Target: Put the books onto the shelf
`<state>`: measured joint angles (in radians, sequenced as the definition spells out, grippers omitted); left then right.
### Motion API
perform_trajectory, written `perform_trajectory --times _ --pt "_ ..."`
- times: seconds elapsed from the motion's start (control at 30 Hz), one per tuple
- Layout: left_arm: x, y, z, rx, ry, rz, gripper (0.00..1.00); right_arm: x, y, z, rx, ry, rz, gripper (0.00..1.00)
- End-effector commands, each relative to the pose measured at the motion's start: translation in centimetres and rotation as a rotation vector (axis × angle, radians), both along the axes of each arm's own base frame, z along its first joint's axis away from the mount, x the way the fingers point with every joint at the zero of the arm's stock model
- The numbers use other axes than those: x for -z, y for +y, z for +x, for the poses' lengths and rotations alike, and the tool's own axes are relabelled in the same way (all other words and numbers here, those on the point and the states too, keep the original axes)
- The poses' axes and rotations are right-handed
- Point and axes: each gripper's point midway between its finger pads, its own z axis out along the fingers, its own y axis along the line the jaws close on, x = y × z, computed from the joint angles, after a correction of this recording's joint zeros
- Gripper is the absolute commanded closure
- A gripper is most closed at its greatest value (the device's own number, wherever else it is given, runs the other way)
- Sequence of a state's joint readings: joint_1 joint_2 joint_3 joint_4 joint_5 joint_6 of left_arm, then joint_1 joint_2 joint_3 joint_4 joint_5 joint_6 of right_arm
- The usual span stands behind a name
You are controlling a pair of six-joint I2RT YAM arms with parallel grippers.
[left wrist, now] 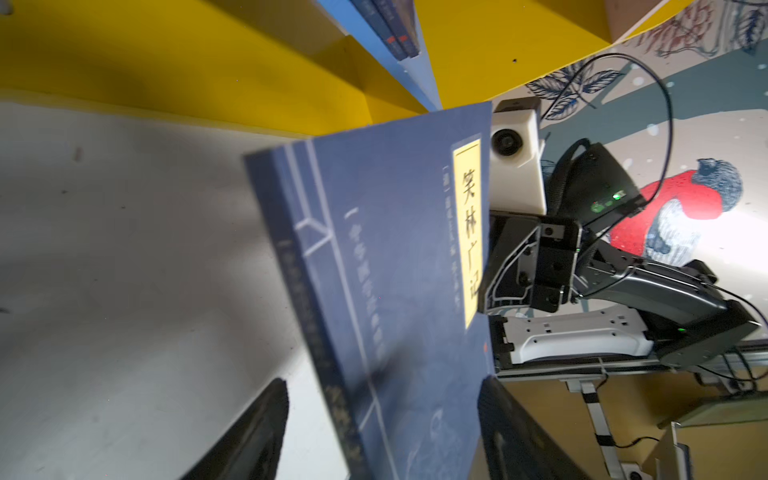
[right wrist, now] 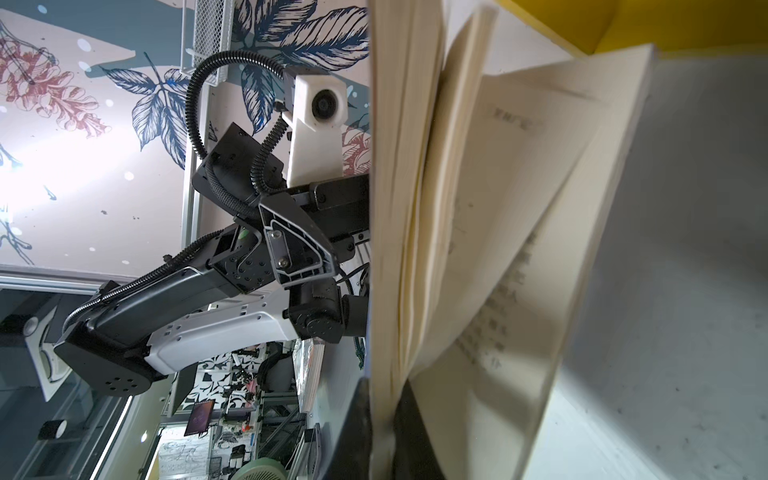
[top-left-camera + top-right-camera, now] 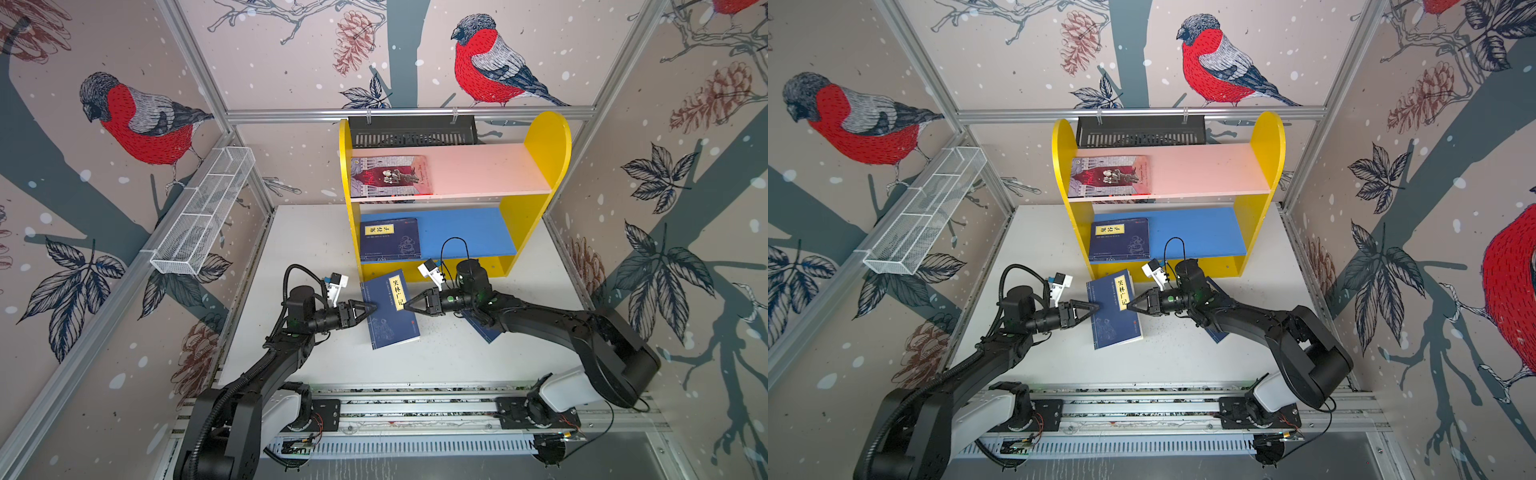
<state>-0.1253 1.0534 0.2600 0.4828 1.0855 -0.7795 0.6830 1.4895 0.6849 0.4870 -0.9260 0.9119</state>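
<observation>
a dark blue book (image 3: 388, 316) with a yellow label is in the middle, just in front of the yellow shelf (image 3: 548, 141). its far corner is right by the bottom of the shelf.

the right fingers (image 3: 407, 306) are shut tight on the right edge of this book. in the right wrist view they pinch the cover and some pages. the other pages hang loose and fan out.

the left fingers (image 3: 371, 308) are at the left edge of the same book. in the left wrist view they are spread wide, with the book between them. they are not squeezing it. i cannot tell if they touch it.

the shelf stands at the far side of the white surface (image 3: 311, 249). a red and grey book (image 3: 388, 176) lies flat on the left part of the pink board (image 3: 478, 170) at the top. a second blue book (image 3: 390, 240) lies flat on the left part of the blue board (image 3: 465, 232) below.

one more blue book (image 3: 486, 334) lies on the surface under the right arm. the arm hides most of it.

a white wire basket (image 3: 203, 216) hangs on the left wall. a black tray (image 3: 411, 131) hangs on the far wall behind the shelf.
</observation>
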Motion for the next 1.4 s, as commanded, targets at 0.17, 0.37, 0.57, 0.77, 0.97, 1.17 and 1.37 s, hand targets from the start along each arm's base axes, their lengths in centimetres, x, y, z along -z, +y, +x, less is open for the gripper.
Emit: perform_trajectory --times 0.17,0.37,0.57,0.77,0.97,1.17,1.37 --pt "-2.9 -0.7 -0.5 0.059 -0.037 -0.083 0.75 -0.8 1.3 -0.8 -0.077 -0.045 0.028 0.96" --pt "-3.5 -0.5 0.2 0.036 -0.077 -0.053 1.00 0.4 0.5 0.9 0.018 -0.063 -0.045 0.48" --pt "-6.0 -0.7 0.4 0.057 -0.170 -0.054 1.00 -1.2 -3.0 3.2 0.222 -0.091 -0.018 0.26" --pt "-8.2 -0.4 1.0 0.030 -0.222 -0.055 1.00 -4.1 -5.0 1.8 0.305 -0.142 0.110 0.13" --pt "-11.2 0.2 2.2 -0.049 -0.226 -0.145 1.00 -6.5 -5.9 -0.1 0.369 -0.169 0.248 0.06" --pt "-13.1 1.5 4.1 -0.168 -0.209 -0.210 1.00 -7.7 -4.1 -1.6 0.338 -0.173 0.296 0.05" --pt "-13.1 1.8 4.8 -0.203 -0.184 -0.222 1.00 -7.9 -2.1 -2.4 0.314 -0.160 0.353 0.05"
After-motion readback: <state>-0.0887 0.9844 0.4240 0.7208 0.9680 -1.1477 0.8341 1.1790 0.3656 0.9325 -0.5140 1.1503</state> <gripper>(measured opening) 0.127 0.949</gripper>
